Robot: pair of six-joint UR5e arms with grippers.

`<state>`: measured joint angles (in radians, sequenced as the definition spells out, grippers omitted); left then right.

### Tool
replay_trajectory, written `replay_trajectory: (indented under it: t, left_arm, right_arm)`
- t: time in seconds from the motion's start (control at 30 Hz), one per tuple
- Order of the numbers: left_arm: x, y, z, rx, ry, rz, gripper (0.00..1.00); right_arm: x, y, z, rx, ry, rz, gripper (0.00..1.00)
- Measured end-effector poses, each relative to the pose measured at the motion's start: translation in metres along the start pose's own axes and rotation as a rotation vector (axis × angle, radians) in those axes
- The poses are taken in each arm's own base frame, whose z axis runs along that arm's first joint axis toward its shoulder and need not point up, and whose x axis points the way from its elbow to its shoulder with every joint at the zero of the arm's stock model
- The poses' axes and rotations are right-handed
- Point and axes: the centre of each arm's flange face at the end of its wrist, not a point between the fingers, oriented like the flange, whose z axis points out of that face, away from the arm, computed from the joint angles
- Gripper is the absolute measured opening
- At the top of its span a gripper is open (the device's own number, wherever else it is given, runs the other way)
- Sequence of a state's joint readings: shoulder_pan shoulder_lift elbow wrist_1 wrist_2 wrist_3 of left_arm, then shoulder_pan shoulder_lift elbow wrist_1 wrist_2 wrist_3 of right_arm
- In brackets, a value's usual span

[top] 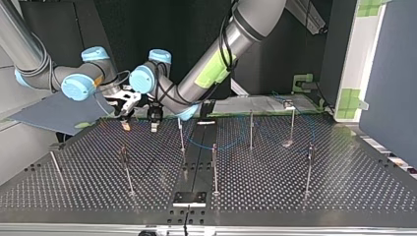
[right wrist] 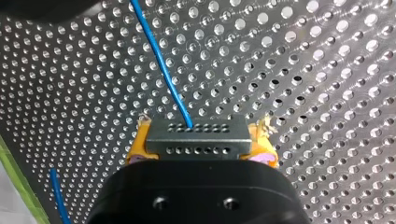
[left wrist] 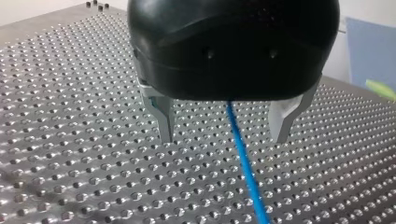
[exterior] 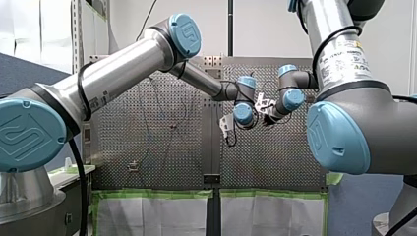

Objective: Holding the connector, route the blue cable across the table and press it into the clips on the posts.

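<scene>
Blue cable (left wrist: 243, 158): running out between the metal fingers (left wrist: 164, 121) of my left claw (left wrist: 224, 123), which is hanging spread just above the perforated worktop (left wrist: 70, 116) and gripping nothing. The cable is passing through the gap, and as far as shows it is touching neither finger

Connector (right wrist: 196, 137): a grey block with rows of small holes, sitting pinched between the yellow pads (right wrist: 138, 140) of my right claw (right wrist: 198, 142), with the cable leaving its far face

Location: both claws are working close together at the top view's left, by the worktop's far edge, well apart from most of the posts (top: 251, 129)

Posts: several thin uprights are standing across the worktop. A faint blue line is lying low among the middle ones; whether it is sitting in any clip cannot be told

Progress, as judged: the connector is being held firmly, so that part is looking done. Routing across the worktop and pressing into the clips are looking mostly left to do
</scene>
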<state>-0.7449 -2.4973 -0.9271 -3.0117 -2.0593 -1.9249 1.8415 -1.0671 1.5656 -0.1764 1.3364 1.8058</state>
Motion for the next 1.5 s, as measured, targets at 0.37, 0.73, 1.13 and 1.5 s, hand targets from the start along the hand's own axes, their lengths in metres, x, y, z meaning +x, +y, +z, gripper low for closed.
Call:
replay_trajectory:
  t: [0.37,0.73,1.13,1.5]
  left_arm:
    - [0.006,0.007,-0.002,-0.017,0.017,0.028,0.20]
    - [0.007,0.010,-0.002,-0.024,0.025,0.037,0.00]
    - [-0.005,0.003,-0.006,-0.040,0.017,0.037,0.00]
    - [-0.076,-0.016,-0.030,-0.056,-0.029,0.021,0.00]
  right_arm:
    - [0.000,0.000,0.000,0.006,0.000,0.000,0.00]
    - [0.001,0.000,0.000,0.012,0.001,0.000,0.00]
    - [0.028,-0.007,-0.003,0.028,0.028,-0.008,0.00]
    - [0.084,-0.020,-0.028,0.048,0.083,-0.019,0.00]
